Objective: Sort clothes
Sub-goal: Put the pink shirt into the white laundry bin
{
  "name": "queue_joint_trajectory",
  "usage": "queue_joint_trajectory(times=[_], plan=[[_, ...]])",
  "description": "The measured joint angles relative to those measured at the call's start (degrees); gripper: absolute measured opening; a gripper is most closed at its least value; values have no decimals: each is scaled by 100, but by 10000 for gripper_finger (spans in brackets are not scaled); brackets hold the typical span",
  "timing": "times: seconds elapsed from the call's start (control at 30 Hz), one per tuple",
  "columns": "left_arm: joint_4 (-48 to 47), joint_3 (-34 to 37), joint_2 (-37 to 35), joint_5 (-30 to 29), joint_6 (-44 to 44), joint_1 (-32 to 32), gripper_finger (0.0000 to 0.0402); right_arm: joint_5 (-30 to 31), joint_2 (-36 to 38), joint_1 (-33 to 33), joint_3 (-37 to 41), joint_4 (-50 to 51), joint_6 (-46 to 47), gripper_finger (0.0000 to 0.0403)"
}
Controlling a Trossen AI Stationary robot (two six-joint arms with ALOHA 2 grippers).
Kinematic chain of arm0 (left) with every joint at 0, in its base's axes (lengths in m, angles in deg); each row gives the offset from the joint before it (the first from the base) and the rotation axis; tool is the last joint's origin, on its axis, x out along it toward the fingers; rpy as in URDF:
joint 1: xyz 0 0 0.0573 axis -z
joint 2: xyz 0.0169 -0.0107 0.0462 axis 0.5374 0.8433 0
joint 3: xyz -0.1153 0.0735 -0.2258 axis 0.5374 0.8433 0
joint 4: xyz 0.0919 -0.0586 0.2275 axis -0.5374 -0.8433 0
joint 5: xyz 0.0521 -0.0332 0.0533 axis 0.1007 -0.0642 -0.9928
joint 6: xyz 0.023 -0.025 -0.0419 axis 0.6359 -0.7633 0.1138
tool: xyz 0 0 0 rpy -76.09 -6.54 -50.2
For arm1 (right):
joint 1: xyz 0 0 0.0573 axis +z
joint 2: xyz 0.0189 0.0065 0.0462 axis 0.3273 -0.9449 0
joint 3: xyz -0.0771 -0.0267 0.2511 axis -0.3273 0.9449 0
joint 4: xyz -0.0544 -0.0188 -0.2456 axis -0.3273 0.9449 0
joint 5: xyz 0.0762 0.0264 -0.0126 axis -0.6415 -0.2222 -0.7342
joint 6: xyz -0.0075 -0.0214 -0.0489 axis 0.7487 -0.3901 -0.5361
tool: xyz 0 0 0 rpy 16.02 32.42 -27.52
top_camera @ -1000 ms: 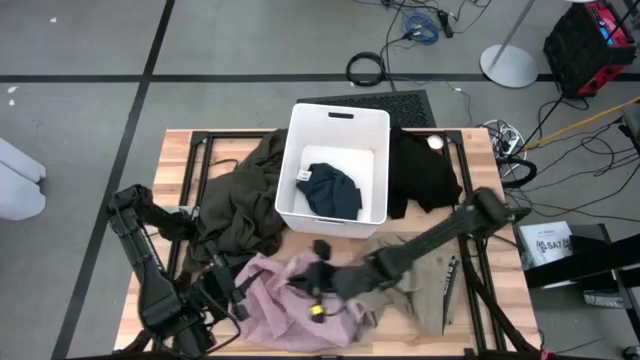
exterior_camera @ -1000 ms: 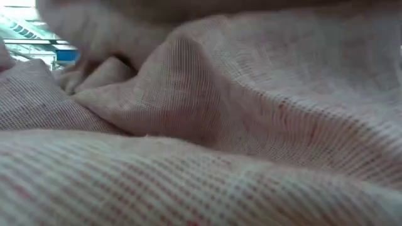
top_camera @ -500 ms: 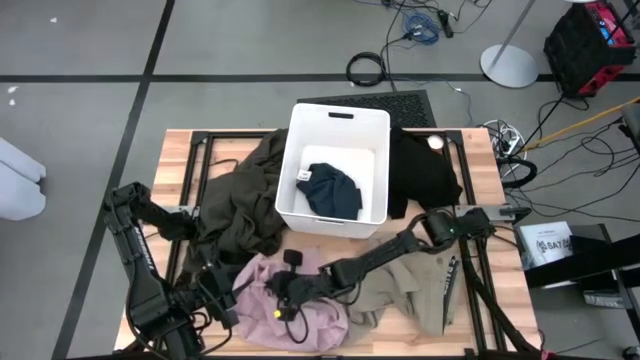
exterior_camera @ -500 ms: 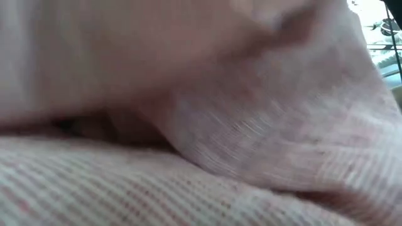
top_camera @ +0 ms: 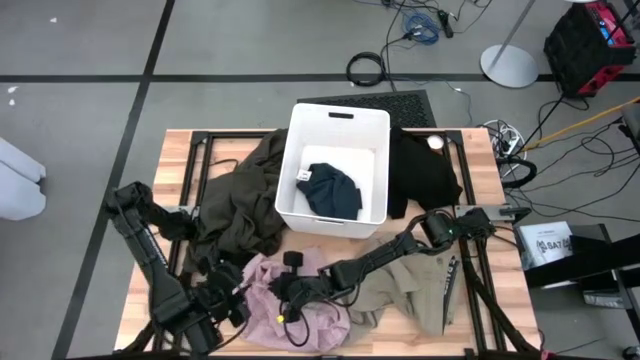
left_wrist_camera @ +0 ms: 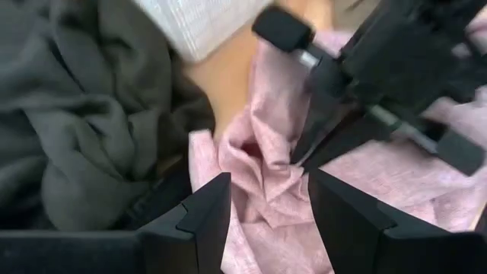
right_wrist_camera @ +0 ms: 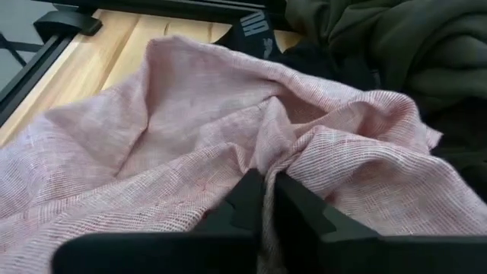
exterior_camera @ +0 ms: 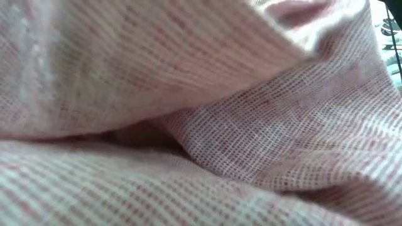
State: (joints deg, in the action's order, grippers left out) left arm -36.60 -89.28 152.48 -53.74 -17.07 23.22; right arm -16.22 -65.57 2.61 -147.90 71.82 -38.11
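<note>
Pinching pale pink garment (right_wrist_camera: 228,144), right gripper (right_wrist_camera: 265,199)

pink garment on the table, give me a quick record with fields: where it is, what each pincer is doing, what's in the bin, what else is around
garment: crumpled pale pink woven fabric garment, at the near edge of the wooden table
right pincer: fingers pinched on a fold of the pink garment
left pincer: open, fingers either side of a pink fold, not clamped
bin: white rectangular plastic bin holds a navy blue garment
left of bin: large dark olive garment
right of bin: black garment
near right: khaki tan garment, beside the pink one
</note>
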Motion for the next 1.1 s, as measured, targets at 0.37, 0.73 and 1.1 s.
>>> queue_joint_trajectory(times=[0.37,0.73,1.1], plan=[[588,71,0,534,1616,-794,185,-336,275,70,11,36,-476,186],[574,96,-2,310,2497,-896,185,118,991,419,7,776,-700,213],[1473,803,-4,1449,3134,-1862,185,618,1294,892,11,1919,-364,211]])
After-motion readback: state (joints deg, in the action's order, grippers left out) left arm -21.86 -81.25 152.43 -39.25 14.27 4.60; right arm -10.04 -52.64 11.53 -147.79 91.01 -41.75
